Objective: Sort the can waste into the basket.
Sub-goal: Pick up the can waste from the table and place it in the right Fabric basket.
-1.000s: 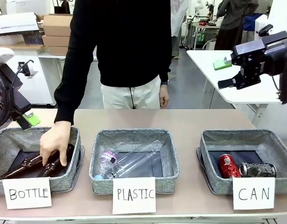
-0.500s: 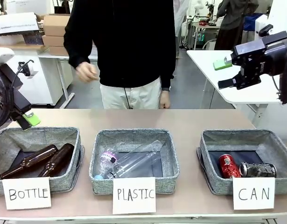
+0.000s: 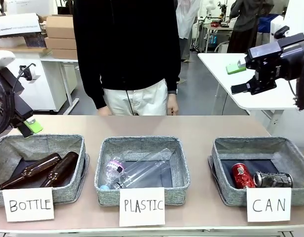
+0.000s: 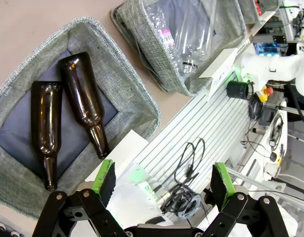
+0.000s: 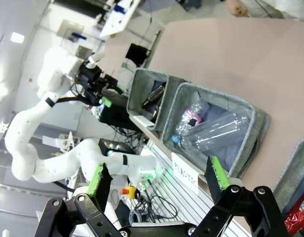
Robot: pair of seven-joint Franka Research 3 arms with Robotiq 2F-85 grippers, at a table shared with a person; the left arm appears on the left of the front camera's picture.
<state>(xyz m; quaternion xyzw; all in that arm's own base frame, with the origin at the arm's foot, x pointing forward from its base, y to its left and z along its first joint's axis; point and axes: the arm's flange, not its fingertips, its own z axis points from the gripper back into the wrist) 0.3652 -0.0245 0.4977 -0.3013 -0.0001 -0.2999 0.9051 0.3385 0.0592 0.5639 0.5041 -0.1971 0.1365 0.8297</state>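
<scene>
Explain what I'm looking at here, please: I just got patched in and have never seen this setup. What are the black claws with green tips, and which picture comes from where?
The claws are grippers on two white robot arms. The front view looks across a table toward a person standing at the far side. There the left gripper is at the left edge and the right gripper hangs high on the right. The other two views come from cameras on each wrist, looking along that gripper's fingers; both grippers are open and hold nothing. On the table stand three grey baskets: BOTTLE with two brown bottles, PLASTIC with clear bottles, and CAN, where a red can and a silvery can lie.
</scene>
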